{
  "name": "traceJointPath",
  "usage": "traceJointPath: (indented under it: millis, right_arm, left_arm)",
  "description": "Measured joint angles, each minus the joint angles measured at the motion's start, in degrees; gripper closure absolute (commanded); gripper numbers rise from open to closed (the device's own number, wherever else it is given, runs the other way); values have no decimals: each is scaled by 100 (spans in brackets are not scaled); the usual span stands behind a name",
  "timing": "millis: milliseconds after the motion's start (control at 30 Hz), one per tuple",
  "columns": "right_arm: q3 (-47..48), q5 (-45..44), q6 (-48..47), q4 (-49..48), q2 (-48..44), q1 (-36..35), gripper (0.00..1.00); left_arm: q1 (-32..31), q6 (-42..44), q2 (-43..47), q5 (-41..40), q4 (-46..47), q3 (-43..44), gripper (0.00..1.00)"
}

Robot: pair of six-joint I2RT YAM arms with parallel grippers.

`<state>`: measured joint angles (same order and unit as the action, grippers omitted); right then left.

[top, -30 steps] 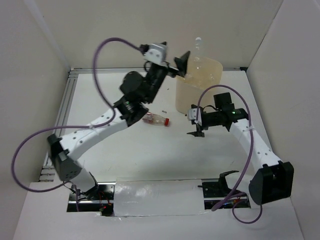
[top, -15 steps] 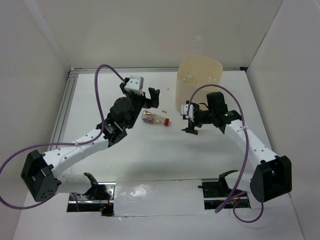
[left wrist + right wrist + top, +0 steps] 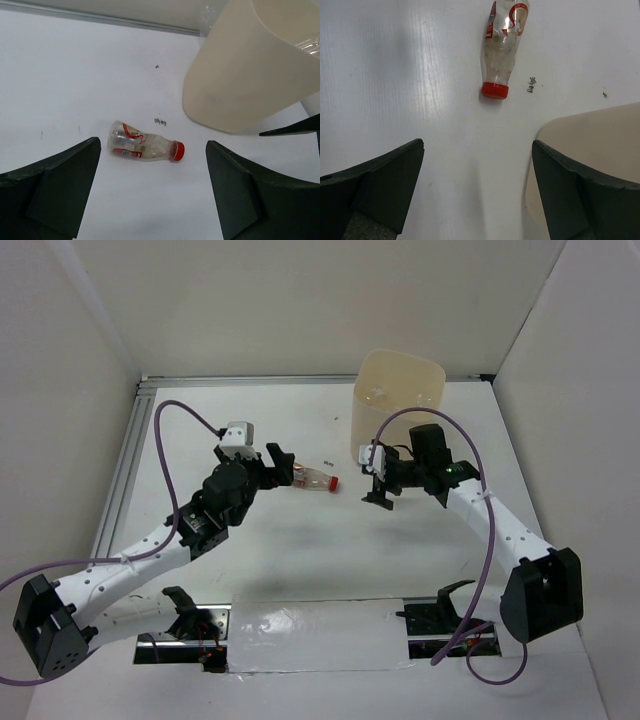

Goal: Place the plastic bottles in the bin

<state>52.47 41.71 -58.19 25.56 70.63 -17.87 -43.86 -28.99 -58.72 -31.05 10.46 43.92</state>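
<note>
One small clear plastic bottle with a red cap lies on its side on the white table, cap pointing right. The cream bin stands upright behind and right of it. Part of a clear bottle shows inside the bin. My left gripper hovers just left of the lying bottle, open and holding nothing. My right gripper is open and empty, right of the bottle and in front of the bin.
A small dark scrap lies beside the bottle. A metal rail runs along the table's left side. White walls close off the back and both sides. A silvery strip covers the near edge between the arm bases.
My left arm has swung down from over the bin and drawn back to the lying bottle. The clear bottle seen above the bin is gone from there. My right gripper shifted slightly left.
</note>
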Motion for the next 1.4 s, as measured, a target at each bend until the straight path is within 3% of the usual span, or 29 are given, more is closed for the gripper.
traceJointPath:
  millis: [67,167,433,600,667,1100,1400]
  right_arm:
    - [0,-44,39,-7,0,0,5]
    - [0,-103,142,0,-35,35,13]
    - [-46,-308,699,-245,-442,271,45]
    - [278,-815,874,-706,181,-284,59]
    - [490,-1145,850,-901,553,-492,70]
    - [1228,-3810,684,-2688,2496,-1355,59]
    - [2516,-5189,509,-3036,4192,-1613,58]
  left_arm:
    - [2,-138,0,9,-98,-20,0]
    - [7,-323,0,59,-243,-33,0]
    - [35,-592,-13,227,-404,-46,0]
    - [50,-597,-42,295,-435,-46,0]
    - [52,-597,-31,299,-466,-46,0]
    - [-203,-898,787,-39,-1073,-284,0]
    - [-592,-901,1032,-509,-1425,-284,0]
